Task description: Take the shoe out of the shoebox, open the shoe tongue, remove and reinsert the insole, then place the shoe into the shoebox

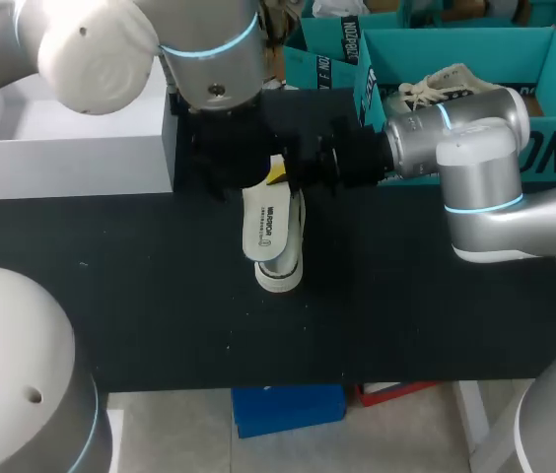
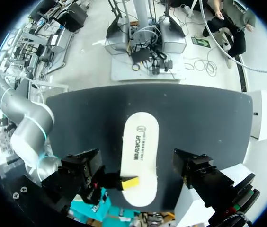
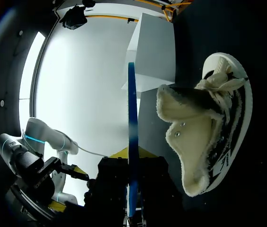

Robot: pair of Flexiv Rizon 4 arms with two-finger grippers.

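Insole removal looks done. Your right gripper [image 3: 133,185] has jaws closed on the insole [image 1: 267,225]. Left gripper [image 2: 138,164]: jaws wide open, holding nothing. Shoe [image 1: 280,270] sits on the worktop [image 1: 160,296], 6 o'clock of insole. Likely next: align with opening, reinsert.

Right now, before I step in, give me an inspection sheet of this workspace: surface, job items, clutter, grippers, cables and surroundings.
Surface: black table top, no damage seen.
Job's things: white fleece-lined sneaker on the table; white printed insole out of it, held above it; open teal cardboard shoebox at the back right, holding a second laced shoe.
Clutter: white rectangular box at the back left.
Grippers: right gripper shut on the insole's edge; left gripper open, its fingers either side of the insole, not touching.
Cables: nothing seen on the table.
Surroundings: nothing seen reaching over the table.
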